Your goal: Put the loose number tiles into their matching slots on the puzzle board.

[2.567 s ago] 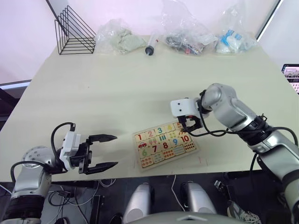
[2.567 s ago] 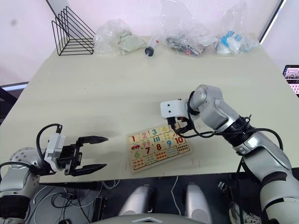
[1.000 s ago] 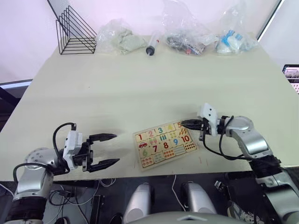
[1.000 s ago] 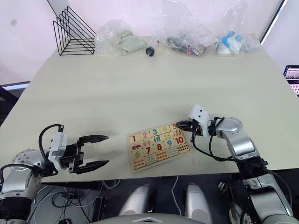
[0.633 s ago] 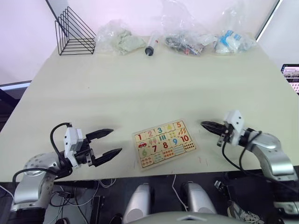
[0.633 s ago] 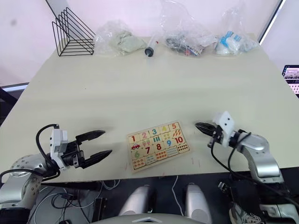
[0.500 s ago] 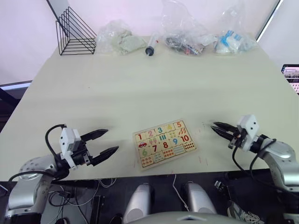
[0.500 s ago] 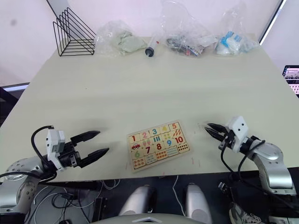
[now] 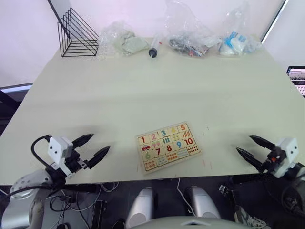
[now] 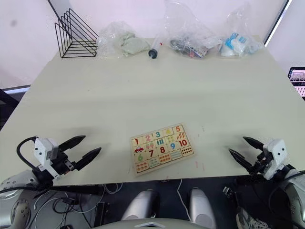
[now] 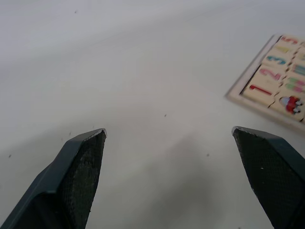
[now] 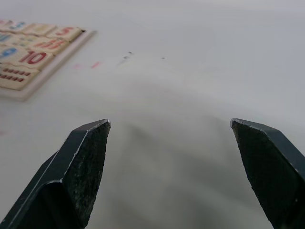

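Note:
The puzzle board (image 9: 168, 147) lies flat near the table's front edge, slightly rotated. The number tiles, from the red 1 (image 9: 142, 140) to the orange 5 (image 9: 182, 127), sit in its top row and cover the matching slots. My left gripper (image 9: 100, 142) hovers open at the front left, well apart from the board, with nothing between its fingers. At the front right my right gripper (image 9: 244, 143) is open and empty too, clear of the board. The left wrist view shows the board's corner (image 11: 276, 86), and the right wrist view shows its other corner (image 12: 33, 52).
A black wire rack (image 9: 76, 33) stands at the back left. Plastic bags (image 9: 190, 33) and a syringe-like tube (image 9: 153, 46) line the back edge. Both grippers hang close to the table's front edge (image 9: 209, 172).
My right gripper left the board's top right corner by the 5 and drew back right towards the front edge. The left gripper also pulled back leftward. Both stay open.

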Controlling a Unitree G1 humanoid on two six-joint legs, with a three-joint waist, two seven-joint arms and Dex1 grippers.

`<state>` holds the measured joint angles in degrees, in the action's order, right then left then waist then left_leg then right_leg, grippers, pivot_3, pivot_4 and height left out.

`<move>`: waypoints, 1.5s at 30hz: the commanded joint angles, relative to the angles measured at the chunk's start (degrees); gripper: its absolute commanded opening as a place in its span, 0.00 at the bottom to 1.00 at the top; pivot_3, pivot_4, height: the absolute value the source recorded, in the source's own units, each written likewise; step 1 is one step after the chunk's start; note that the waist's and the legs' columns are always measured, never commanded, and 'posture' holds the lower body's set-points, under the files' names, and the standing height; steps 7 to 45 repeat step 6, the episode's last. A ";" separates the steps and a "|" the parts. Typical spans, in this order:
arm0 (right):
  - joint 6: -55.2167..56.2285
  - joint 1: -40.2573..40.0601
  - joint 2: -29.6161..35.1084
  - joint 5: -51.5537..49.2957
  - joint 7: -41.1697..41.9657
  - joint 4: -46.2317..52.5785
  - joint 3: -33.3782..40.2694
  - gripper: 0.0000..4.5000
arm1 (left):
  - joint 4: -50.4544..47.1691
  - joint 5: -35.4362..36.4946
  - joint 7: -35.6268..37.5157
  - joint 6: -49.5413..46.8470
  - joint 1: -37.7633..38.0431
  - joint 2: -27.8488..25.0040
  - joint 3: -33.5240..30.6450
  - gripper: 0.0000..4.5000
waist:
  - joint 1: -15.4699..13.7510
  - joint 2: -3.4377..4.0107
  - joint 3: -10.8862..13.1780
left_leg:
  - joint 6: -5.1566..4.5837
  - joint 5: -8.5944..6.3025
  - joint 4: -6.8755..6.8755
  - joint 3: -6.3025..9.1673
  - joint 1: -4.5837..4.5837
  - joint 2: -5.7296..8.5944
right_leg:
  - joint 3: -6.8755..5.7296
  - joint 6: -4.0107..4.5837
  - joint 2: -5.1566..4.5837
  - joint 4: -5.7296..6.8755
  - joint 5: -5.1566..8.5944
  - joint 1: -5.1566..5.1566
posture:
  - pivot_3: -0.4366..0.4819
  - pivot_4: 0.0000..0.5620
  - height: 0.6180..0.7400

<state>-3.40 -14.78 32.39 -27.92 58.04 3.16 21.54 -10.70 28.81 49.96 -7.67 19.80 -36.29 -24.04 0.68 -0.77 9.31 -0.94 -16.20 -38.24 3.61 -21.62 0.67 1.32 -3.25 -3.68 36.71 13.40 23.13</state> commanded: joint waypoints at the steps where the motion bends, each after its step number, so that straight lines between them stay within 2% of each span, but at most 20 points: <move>1: 2.29 0.42 1.08 -1.85 1.65 -0.96 2.51 0.94 | -2.46 -1.15 -2.48 -0.10 0.76 0.80 -0.59 1.00 | -0.02 -0.01 0.00 | 0.00 0.00 0.00 -0.01 0.00 0.00 | 0.01 0.00 0.00 0.00 0.00 0.00 | 0.48 0.27 1.00; 6: 3.31 0.65 0.98 -1.50 1.64 -1.56 1.85 0.94 | -1.40 -4.48 -3.78 1.93 0.62 0.65 -0.27 1.00 | -0.12 -0.03 -0.02 | 0.00 0.00 -0.01 -0.01 0.00 0.02 | -0.01 0.01 -0.01 0.00 0.00 -0.03 | 0.48 0.27 1.00; 45: 3.31 0.65 0.98 -1.50 1.64 -1.56 1.85 0.94 | -1.40 -4.48 -3.78 1.93 0.62 0.65 -0.27 1.00 | -0.12 -0.03 -0.02 | 0.00 0.00 -0.01 -0.01 0.00 0.02 | -0.01 0.01 -0.01 0.00 0.00 -0.03 | 0.48 0.27 1.00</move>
